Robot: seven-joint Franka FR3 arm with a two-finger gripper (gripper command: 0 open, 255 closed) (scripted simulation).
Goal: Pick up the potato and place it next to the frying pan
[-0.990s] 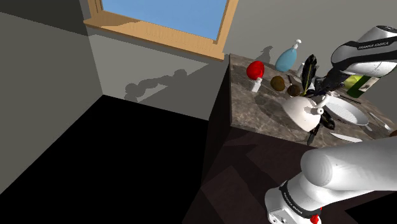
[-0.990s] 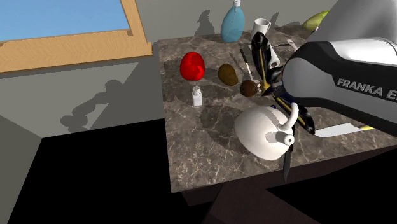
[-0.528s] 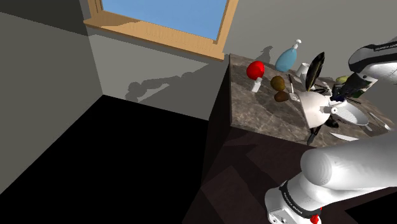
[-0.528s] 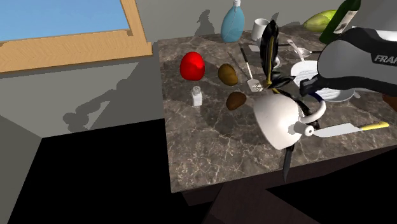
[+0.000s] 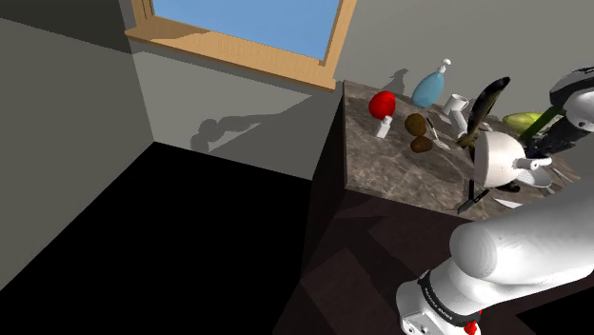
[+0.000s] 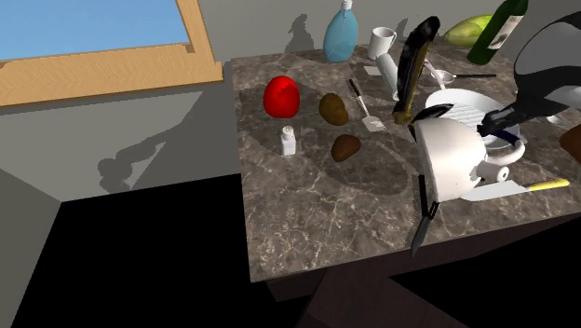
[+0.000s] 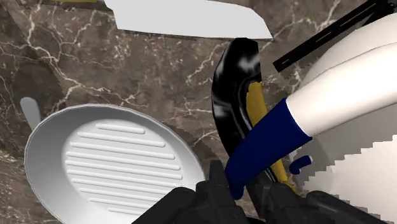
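"Wrist view first: what is our hand [image 7: 245, 189] clenched on?"

"On the dark blue handle [image 7: 264, 149] of the white round kettle [image 6: 452, 158], as we read it. The two black fingers close on it from both sides. That is why the kettle hangs tipped over above the dark marbled stone bench [image 6: 298, 214] instead of standing."

"So not the potato?"

"No. In the second exterior view two brown lumps lie on the bench. We take the darker brown oval potato [image 6: 346, 147] to be ours, though we cannot be sure. It lies free at nine o'clock of the kettle, well apart from our hand. The olive-brown lump [image 6: 333, 108] sits near it at twelve o'clock."

"And the white ribbed frying pan [image 6: 461, 104]?"

"At twelve o'clock of the kettle, flat on the bench, with bare stone beside it where a potato would fit."

"Our next move?"

"We judge the kettle must be set down and let go first. The risk is that it swings into the white-bladed knife [image 6: 489, 193] or knocks the potato away."
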